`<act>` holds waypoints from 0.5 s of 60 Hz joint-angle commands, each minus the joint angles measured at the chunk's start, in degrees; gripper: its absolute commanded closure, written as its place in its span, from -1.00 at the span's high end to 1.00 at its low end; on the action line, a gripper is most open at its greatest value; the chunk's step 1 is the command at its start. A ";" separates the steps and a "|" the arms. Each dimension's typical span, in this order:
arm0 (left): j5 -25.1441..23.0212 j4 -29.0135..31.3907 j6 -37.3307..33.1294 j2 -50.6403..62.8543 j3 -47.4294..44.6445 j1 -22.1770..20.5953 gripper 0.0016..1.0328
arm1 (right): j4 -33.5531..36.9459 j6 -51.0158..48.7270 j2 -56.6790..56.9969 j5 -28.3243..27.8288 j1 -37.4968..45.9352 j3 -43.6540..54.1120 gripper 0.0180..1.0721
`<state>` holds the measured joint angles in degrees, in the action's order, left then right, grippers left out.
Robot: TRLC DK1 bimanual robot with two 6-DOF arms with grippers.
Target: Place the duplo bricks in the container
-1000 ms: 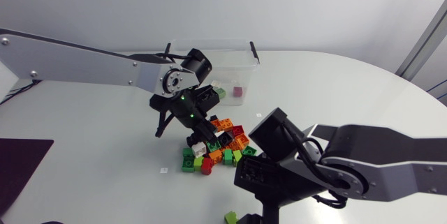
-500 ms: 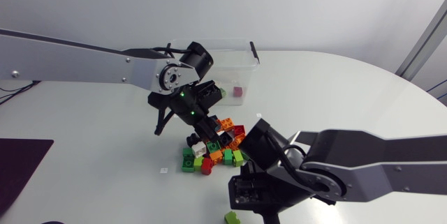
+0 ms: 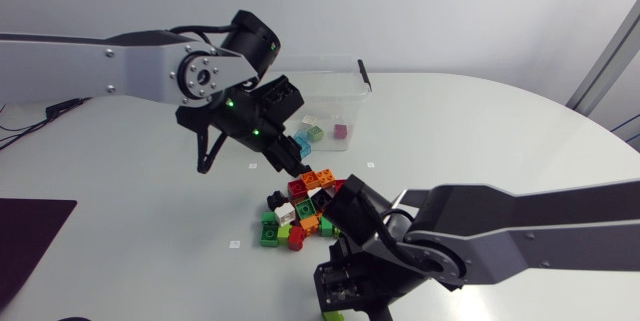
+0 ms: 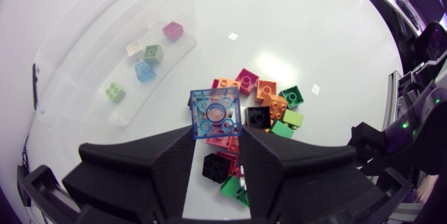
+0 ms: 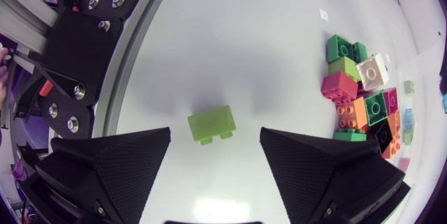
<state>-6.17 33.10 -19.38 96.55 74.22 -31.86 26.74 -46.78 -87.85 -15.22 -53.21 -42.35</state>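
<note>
Translucent blue square brick sits clamped in the left gripper, held above the mixed-colour brick pile at frame centre, probably to clear the wall of the clear plastic container at upper middle. The right gripper gapes wide over a lone lime-green brick, seemingly ready to grasp it.

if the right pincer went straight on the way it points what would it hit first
Most likely the lime brick, lying on the table straight ahead of the right pincer, in line with the gap between its open fingers. Depth is unclear.
</note>
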 commanded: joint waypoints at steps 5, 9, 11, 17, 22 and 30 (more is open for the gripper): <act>-0.94 -0.06 -0.31 -4.44 -0.30 1.27 -0.47 | 0.42 -2.17 -1.00 -0.42 -1.19 -0.81 0.70; -0.94 -0.32 -0.14 -5.23 -0.30 1.62 -0.47 | 0.50 -2.61 -1.18 -0.42 -1.46 -0.89 0.61; -1.03 -0.32 -0.14 -5.50 -0.30 1.89 -0.47 | 0.50 -2.87 -1.18 -0.42 -1.63 -0.89 0.54; -1.47 -0.32 -0.14 -6.11 -0.47 2.68 -0.47 | 0.50 -3.66 -1.35 -0.42 -1.90 -0.98 0.45; -1.56 -0.41 -0.22 -6.99 -0.91 3.03 -0.47 | 0.77 -4.46 -1.97 -0.33 -2.34 -1.42 0.33; -1.74 -0.41 -0.31 -7.78 -1.44 3.38 -0.47 | 0.77 -4.72 -3.73 0.02 -3.22 -2.39 0.01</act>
<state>-7.27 32.88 -19.35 90.61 74.08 -28.97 26.81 -49.78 -89.58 -15.20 -55.48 -43.31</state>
